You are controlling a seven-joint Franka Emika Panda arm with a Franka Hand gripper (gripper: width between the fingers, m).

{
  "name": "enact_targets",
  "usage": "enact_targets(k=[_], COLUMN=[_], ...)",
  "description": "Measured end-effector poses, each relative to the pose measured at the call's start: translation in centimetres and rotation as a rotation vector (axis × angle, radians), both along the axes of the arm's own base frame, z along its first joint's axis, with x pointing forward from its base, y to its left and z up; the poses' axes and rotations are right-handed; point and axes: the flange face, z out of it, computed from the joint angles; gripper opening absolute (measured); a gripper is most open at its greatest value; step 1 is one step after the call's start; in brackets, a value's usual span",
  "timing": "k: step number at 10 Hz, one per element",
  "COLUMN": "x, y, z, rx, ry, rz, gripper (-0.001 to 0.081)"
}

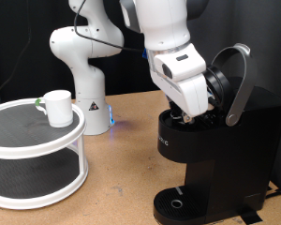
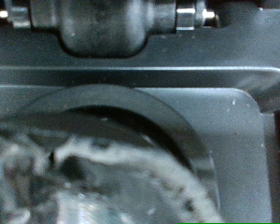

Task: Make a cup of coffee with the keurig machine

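The keurig machine [image 1: 225, 155] stands at the exterior view's right with its silver-trimmed lid [image 1: 238, 80] swung up and open. My gripper [image 1: 189, 115] reaches down into the open pod chamber at the top of the machine, and its fingertips are hidden there. The wrist view is a dark, blurred close-up of the round chamber rim [image 2: 182, 126]; a blurred held item shows between the fingers. The white cup [image 1: 58, 107] stands on the top tier of a round white shelf at the exterior view's left, far from the gripper. The round drip tray base [image 1: 178, 202] has nothing on it.
The two-tier white round shelf [image 1: 28, 141] fills the exterior view's lower left. The arm's white base [image 1: 87, 89] stands behind it on the brown table [image 1: 122, 173]. A black curtain hangs behind.
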Motion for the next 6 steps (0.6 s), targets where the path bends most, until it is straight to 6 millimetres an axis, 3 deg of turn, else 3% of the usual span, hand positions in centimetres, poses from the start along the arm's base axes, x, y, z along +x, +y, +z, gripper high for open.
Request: enact_targets(k=[5,6], x=[-0.04,-0.06], y=[-0.02,-0.05], z=[-0.34,-0.48], rx=[-0.001,-0.001], ry=[0.007,0.01], rz=[0.0,-0.001], gripper=[0.0477,0.0643])
